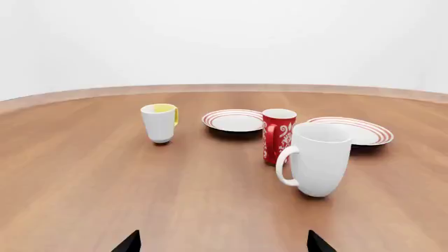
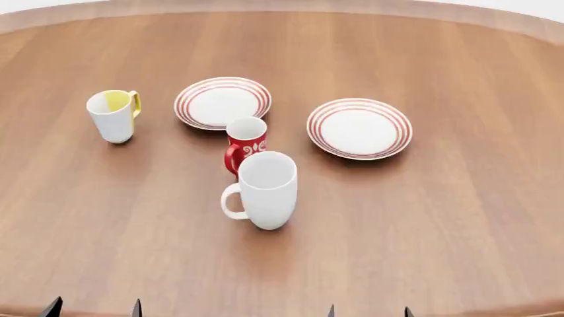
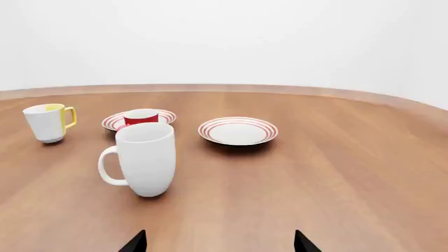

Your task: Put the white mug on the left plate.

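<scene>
The white mug [image 2: 266,189] stands upright near the middle of the wooden table, its loop handle turned to the left; it also shows as the white mug [image 1: 319,158] and the white mug [image 3: 144,159]. The left plate [image 2: 222,102], white with red rings, lies beyond it, behind a red mug, and appears as the left plate [image 1: 233,120] and partly hidden as the left plate [image 3: 112,121]. My left gripper [image 2: 94,308] and right gripper [image 2: 368,311] hover at the near table edge, both open and empty, well short of the mug. Only their dark fingertips [image 1: 129,243] [image 3: 136,242] show.
A small red patterned mug [image 2: 246,142] stands just behind the white mug, between it and the left plate. A white mug with yellow inside [image 2: 113,115] sits far left. A second ringed plate [image 2: 358,128] lies to the right. The table's far edge [image 2: 282,6] curves round.
</scene>
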Available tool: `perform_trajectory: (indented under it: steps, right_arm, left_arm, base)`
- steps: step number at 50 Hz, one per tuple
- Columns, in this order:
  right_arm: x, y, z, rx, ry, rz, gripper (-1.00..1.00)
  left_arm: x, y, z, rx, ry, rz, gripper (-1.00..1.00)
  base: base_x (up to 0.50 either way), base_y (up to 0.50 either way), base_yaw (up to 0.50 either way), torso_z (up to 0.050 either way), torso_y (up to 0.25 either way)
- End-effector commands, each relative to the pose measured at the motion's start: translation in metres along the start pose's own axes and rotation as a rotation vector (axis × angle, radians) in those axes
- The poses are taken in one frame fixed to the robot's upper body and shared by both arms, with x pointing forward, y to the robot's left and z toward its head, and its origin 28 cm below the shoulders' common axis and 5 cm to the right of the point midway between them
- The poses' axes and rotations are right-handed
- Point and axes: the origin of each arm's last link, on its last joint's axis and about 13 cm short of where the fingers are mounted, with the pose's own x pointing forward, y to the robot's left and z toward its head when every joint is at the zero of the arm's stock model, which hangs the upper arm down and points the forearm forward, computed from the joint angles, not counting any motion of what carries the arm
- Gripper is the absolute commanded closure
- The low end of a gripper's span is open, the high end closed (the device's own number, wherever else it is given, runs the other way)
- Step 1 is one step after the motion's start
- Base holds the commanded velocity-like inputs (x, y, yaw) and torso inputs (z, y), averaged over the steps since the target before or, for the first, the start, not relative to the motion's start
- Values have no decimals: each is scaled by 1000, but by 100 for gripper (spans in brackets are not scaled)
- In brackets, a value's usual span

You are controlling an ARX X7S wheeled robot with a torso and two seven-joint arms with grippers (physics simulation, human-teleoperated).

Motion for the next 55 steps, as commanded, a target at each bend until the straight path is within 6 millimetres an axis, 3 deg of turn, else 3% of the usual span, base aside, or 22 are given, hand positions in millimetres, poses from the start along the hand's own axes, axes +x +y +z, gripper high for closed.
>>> perform_trajectory:
  steps: [1, 2, 5, 13, 20, 55]
  right_arm:
    - [1, 0, -2, 0, 0, 0, -100]
    - [0, -3, -2, -60, 19, -19, -100]
    - [-1, -9, 3, -25, 17, -34, -100]
    - [-11, -20, 22, -91, -20, -38, -100]
    - [-13, -22, 23, -103, -29, -24, -100]
    - [-18, -15, 36, -99, -80, 11, -100]
  left_arm:
    - [0, 0, -1, 0, 0, -8, -100]
    - [2, 3, -2, 19, -2, 5, -100]
    - [5, 10, -4, 51, 8, 25, -100]
    - [0, 31, 20, 79, -31, 49, -100]
    - [-6, 37, 25, 122, -46, 64, -100]
    - [-14, 27, 35, 134, -90, 25, -100]
  base:
    - [0, 0, 0, 0, 0]
    - [0, 0, 0, 0, 0]
    - [0, 0, 0, 0, 0]
    - [30, 0, 0, 0, 0]
    - [198, 0, 0, 0, 0]
    - [446, 0, 0, 0, 0]
